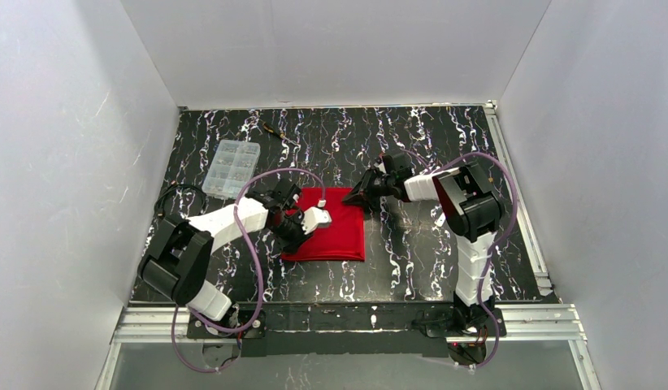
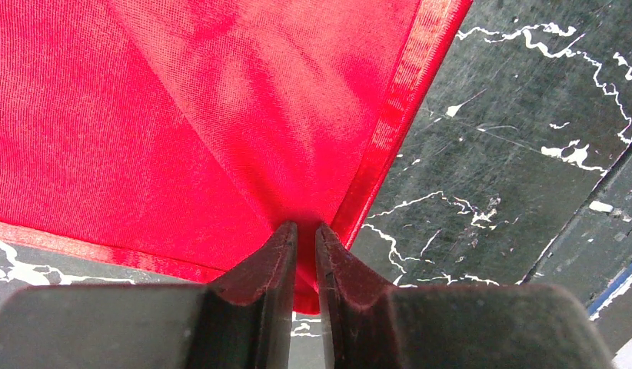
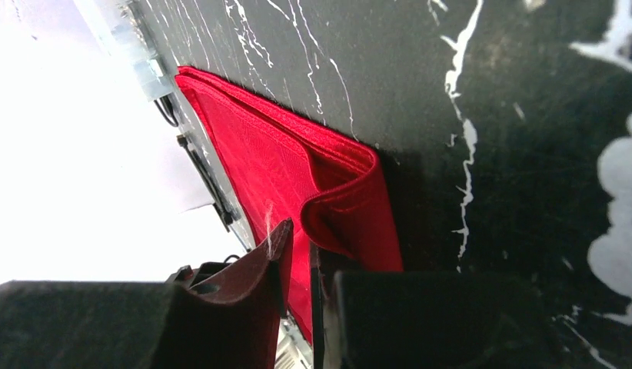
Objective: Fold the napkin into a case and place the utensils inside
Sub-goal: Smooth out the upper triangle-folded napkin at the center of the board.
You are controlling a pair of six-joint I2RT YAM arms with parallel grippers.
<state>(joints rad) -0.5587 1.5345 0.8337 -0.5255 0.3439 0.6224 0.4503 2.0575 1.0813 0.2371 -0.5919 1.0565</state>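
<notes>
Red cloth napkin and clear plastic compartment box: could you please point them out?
red cloth napkin [image 1: 343, 233], top external view, bare right half
clear plastic compartment box [image 1: 231, 168], top external view, lid centre

The left arm [image 1: 233, 218], white with black joints, is stretched low from its near-left base toward the right. The left gripper [image 2: 305, 227], black and two-fingered, is seen almost shut, and a corner of the bright red, creased cloth napkin [image 2: 182, 115] is pinched between its fingers. The right arm [image 1: 475, 260], white and black, is set upright from its near-right base and bent leftward at the elbow. The right gripper [image 3: 299, 242] is held low, its fingers narrowly parted, with a lifted, folded edge of the napkin caught between them.
</notes>
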